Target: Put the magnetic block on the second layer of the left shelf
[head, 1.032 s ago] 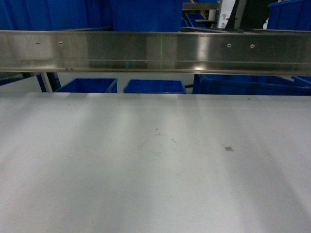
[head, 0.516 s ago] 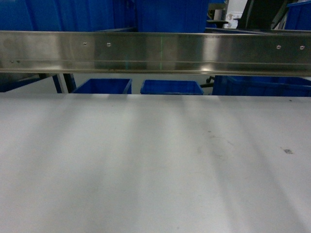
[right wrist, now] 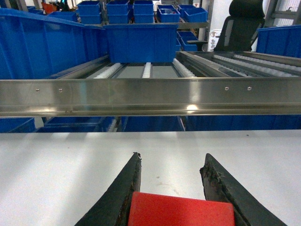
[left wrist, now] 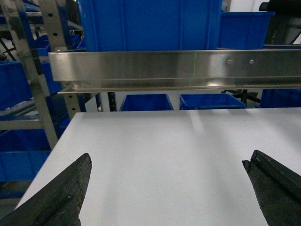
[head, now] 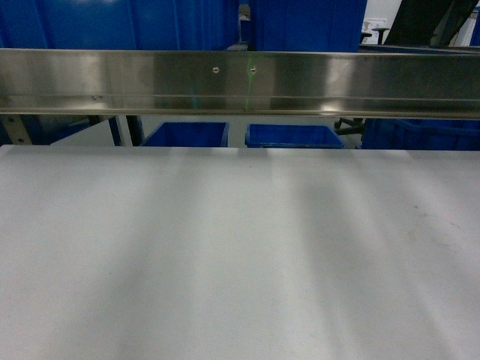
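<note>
The right hand grips the magnetic block between its fingers, well above the white table; the left hand hangs open and empty. Pickup looks done; carrying and placing remain. The block is cut off by the frame's bottom edge, and the steel beam hides much beyond, so the left shelf second layer cannot be identified.

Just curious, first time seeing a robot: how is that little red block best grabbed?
By its two flat opposite sides, coming level from the front as the right claw does: the magnetic block is a plain cube sitting between the two fingers, so parallel faces suit a squeeze.
</note>
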Controlling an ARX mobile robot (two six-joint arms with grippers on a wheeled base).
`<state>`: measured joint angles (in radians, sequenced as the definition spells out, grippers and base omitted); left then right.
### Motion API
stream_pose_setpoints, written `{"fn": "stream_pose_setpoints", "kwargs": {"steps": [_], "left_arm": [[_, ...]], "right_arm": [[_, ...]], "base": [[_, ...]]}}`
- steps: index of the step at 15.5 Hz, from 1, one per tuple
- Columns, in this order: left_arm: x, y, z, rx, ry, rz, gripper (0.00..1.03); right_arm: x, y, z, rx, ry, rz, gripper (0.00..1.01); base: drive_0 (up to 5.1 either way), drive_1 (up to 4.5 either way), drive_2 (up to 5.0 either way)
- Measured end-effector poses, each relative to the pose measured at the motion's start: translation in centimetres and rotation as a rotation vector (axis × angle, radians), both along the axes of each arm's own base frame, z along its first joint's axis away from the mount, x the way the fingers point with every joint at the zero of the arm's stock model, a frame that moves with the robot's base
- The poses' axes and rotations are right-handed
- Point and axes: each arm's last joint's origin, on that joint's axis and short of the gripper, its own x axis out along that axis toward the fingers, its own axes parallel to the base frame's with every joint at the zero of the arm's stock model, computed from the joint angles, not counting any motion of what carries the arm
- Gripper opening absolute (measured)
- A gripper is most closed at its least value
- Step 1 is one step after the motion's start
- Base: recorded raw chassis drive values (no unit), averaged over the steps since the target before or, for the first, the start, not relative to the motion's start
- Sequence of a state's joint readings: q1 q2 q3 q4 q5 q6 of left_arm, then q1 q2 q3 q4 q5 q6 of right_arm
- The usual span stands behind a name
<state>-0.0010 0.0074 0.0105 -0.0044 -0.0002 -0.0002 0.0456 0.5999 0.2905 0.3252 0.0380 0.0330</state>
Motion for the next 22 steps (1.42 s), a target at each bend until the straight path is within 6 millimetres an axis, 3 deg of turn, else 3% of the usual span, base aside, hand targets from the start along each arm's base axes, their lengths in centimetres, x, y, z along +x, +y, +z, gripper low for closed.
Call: {"fn": "stream_pose_setpoints", "kwargs": {"steps": [22], "left_arm": [[0.00, 0.00, 0.01, 0.000, -0.001, 0.000, 0.98]], "right_arm": [[0.01, 0.00, 0.01, 0.000, 0.001, 0.000, 0.34]], "base": [[-5.0, 2.45, 2.5]]}}
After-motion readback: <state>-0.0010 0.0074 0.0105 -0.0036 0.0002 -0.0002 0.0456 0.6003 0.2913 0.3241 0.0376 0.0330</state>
